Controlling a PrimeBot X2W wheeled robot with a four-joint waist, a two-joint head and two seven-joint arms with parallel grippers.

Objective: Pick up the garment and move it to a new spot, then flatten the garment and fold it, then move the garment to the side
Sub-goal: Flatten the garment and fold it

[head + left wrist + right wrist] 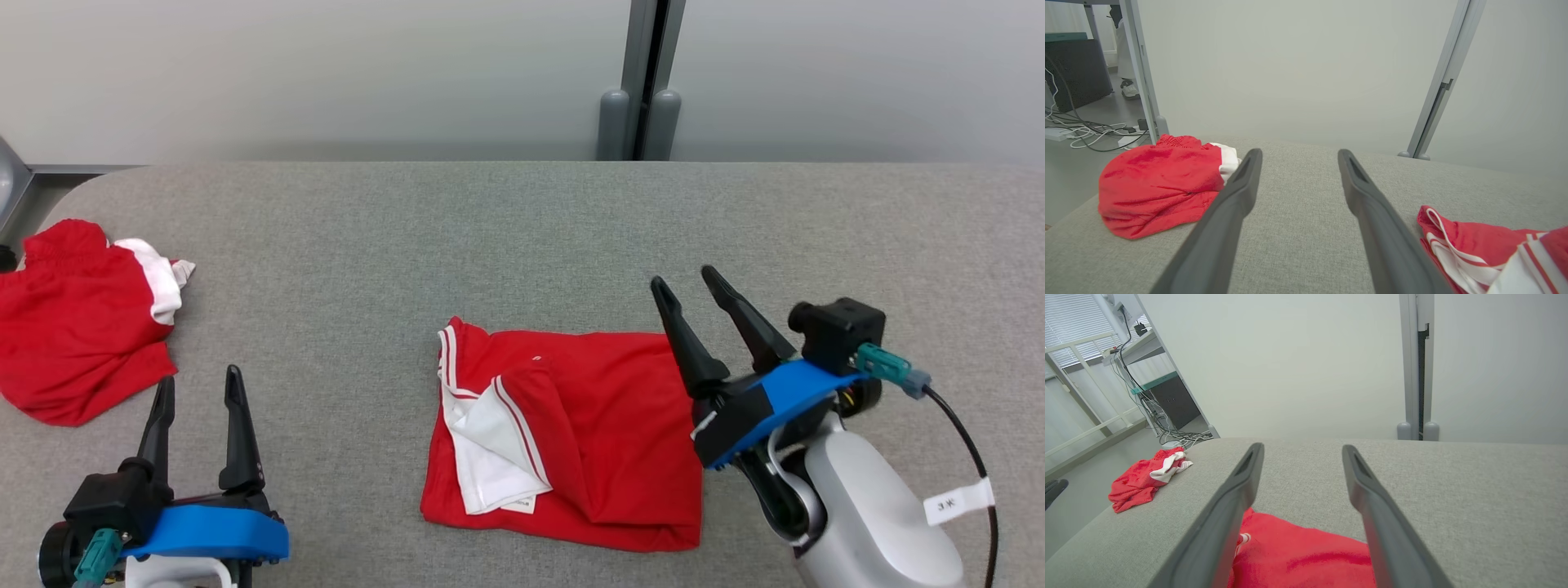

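A red garment (pixel 571 433) with white striped trim lies partly folded in the middle of the grey table; its edge shows in the left wrist view (pixel 1478 249) and its red cloth (pixel 1306 555) lies under my right fingers. My right gripper (pixel 684 280) stands open above the garment's right edge, nothing between its fingers (pixel 1237 490). My left gripper (pixel 200 378) is open at the lower left, apart from the garment, fingers (pixel 1241 183) pointing over bare table.
A second red and white garment (pixel 82 318) lies crumpled at the table's far left edge, seen too from the wrists (pixel 1159 183) (pixel 1147 477). A grey post (pixel 645 82) stands behind the table (pixel 490 229). Cables lie on the floor to the left.
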